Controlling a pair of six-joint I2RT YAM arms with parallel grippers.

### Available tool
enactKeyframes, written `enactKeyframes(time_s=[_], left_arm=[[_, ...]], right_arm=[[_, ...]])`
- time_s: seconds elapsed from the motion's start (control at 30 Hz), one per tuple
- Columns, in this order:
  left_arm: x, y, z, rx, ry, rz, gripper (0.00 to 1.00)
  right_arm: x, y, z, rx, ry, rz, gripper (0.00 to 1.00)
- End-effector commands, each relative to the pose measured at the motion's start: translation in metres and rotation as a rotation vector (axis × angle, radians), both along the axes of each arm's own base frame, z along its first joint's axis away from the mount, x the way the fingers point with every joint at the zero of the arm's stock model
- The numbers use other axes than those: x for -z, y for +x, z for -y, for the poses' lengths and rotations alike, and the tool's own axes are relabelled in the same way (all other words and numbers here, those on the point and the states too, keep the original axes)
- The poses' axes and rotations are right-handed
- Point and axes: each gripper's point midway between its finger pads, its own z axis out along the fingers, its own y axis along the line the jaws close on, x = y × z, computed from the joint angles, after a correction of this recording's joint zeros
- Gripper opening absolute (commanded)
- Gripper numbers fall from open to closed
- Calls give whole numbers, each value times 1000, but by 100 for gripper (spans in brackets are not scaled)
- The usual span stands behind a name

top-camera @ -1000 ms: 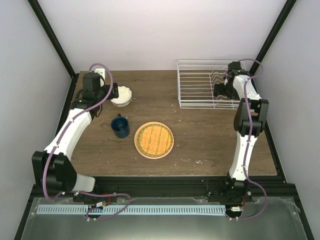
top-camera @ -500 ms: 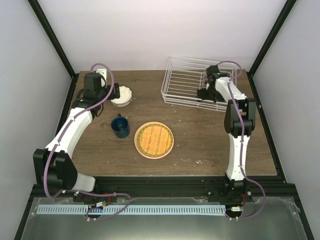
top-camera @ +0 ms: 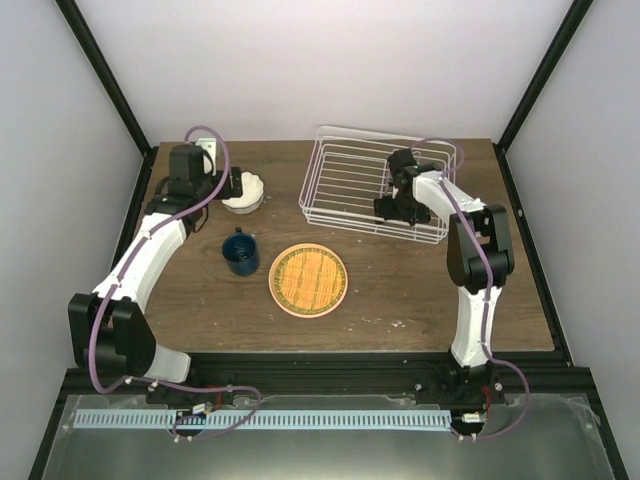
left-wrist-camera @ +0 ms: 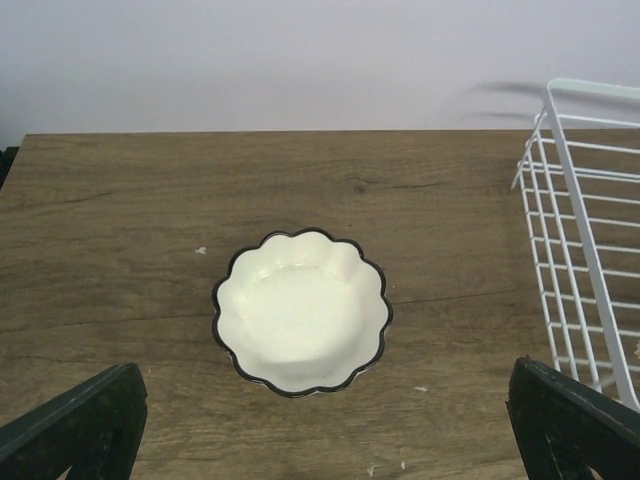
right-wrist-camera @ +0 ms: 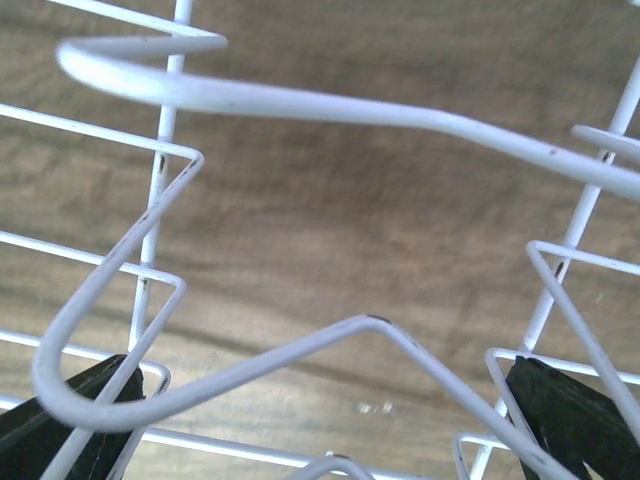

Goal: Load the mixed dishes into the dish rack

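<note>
The small white scallop-edged bowl (top-camera: 243, 190) sits at the table's back left and fills the middle of the left wrist view (left-wrist-camera: 300, 310). My left gripper (top-camera: 229, 186) (left-wrist-camera: 325, 425) is open, hovering just beside and above the bowl, its fingers wide of it. The dark blue mug (top-camera: 241, 254) stands in front of the bowl. The orange plate (top-camera: 308, 277) lies on the pink plate (top-camera: 283, 303), of which only the rim shows. The white wire dish rack (top-camera: 345, 185) (left-wrist-camera: 580, 230) (right-wrist-camera: 300, 100) sits skewed at the back. My right gripper (top-camera: 392, 207) (right-wrist-camera: 315, 425) is open inside the rack among its dividers.
The wooden table (top-camera: 400, 290) is bounded by black frame posts and pale walls at the back and sides. A few white crumbs lie near the front edge. The rack's near right corner is close to my right arm's elbow (top-camera: 478, 240).
The dish rack has slid left along the back of the table and turned slightly, moving together with my right gripper inside it. The left arm, bowl, mug and plates have not moved.
</note>
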Motion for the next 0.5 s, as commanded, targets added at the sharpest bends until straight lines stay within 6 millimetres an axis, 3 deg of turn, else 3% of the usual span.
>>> enactKeyframes(time_s=[0.0,0.47], left_arm=[[-13,8,8,31,-16,37,100],[-15,5,9,33,-26,33,100]], right_arm=[[-11,-29,-19,-75,15,-10,100],[-14,-70,-13,-212,-52,25,100]])
